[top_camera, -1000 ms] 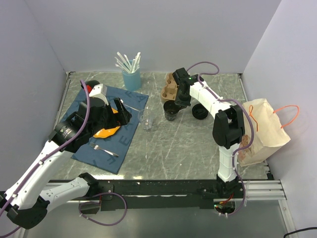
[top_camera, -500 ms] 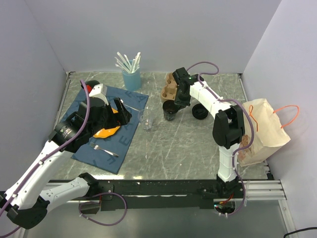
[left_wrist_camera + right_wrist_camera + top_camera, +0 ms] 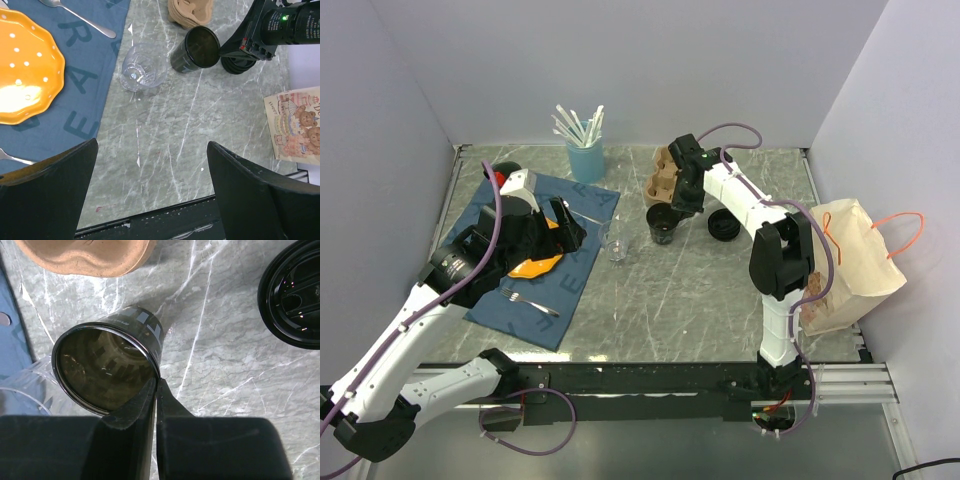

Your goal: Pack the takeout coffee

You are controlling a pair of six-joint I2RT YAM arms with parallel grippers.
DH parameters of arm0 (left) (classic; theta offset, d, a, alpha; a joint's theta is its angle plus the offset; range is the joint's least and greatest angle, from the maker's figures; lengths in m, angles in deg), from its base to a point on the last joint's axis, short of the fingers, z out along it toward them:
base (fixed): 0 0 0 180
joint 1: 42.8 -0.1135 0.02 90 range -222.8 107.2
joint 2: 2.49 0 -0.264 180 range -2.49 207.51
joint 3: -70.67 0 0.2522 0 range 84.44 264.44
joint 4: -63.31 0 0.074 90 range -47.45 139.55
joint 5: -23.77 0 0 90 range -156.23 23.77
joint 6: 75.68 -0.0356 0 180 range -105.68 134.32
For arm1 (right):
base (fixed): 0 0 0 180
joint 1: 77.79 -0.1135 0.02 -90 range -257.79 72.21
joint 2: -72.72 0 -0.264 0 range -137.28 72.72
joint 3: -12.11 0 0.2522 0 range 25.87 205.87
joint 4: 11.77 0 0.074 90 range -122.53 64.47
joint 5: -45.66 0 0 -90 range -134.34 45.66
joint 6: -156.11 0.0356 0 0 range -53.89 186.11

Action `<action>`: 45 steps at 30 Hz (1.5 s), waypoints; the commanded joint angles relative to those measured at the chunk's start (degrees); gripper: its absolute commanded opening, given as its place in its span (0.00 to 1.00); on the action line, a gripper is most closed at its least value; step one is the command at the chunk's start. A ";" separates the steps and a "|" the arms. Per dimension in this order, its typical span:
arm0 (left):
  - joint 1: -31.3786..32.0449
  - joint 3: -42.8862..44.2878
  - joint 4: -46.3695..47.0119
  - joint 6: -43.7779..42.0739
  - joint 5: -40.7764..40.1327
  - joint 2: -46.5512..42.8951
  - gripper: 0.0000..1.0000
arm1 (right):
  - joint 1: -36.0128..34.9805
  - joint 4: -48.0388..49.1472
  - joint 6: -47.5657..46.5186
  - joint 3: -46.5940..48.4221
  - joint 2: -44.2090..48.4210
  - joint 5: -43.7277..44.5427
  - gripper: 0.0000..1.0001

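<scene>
The takeout coffee [image 3: 661,226] is a black cup standing lidless on the marble top, also seen in the left wrist view [image 3: 196,48]. My right gripper [image 3: 157,383] is shut on its rim, one finger inside the cup [image 3: 102,371] and one outside. The round black lid [image 3: 723,227] lies flat to the right of the cup [image 3: 295,300]. My left gripper [image 3: 152,146] is open, holds nothing, and hovers high over the blue mat by the orange plate, well short of the cup.
A cardboard cup carrier [image 3: 665,175] sits just behind the cup and a clear glass [image 3: 614,243] just left of it. An orange plate [image 3: 25,75], a fork [image 3: 528,300] and a spoon [image 3: 77,19] lie on a blue mat. A paper bag [image 3: 855,262] stands at right, a blue straw holder [image 3: 585,158] at the back.
The right gripper's fingers have drawn together on the cup's rim, and the cup has shifted slightly left. The left arm has not moved.
</scene>
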 commanded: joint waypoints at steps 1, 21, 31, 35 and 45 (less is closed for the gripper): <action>0.14 -0.17 2.26 -0.50 0.30 -0.60 0.97 | 0.41 -0.73 0.42 2.06 0.76 0.36 0.14; 0.14 -0.43 2.18 -0.23 0.04 -0.69 0.97 | 0.41 -1.34 0.59 2.76 -1.17 0.89 0.21; 0.14 -0.34 2.00 -0.23 -0.23 -0.60 0.97 | 0.41 -0.73 0.59 2.15 -1.00 1.33 0.15; 0.14 -0.43 2.09 -0.15 -0.23 -0.51 0.97 | 0.32 -0.90 0.77 2.59 -0.82 1.33 0.20; 0.14 -0.52 2.44 0.03 0.04 -0.34 0.97 | 0.41 -1.52 0.24 4.17 -1.26 1.51 0.17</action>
